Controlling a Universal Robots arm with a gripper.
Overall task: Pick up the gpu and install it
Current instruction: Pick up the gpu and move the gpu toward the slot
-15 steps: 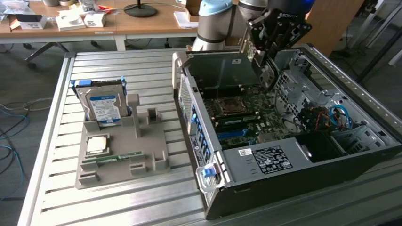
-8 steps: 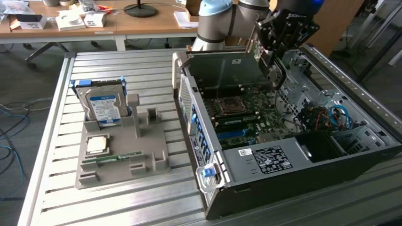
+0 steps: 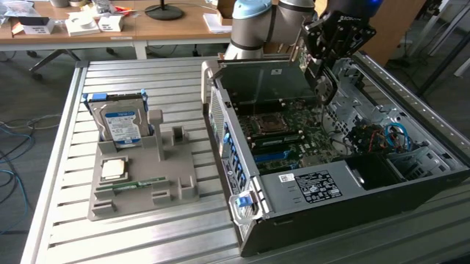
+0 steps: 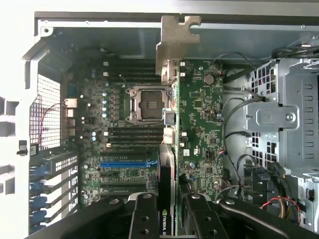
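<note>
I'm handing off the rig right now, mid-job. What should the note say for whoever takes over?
Gripper: shut on the gpu, gripping it from above.
Gpu: held on edge above the open case, over the motherboard, running crosswise to the blue slot.
Done: gpu picked up, off the grey holder on the table.
Left: the install; the gpu is not seated in any slot yet.
</note>
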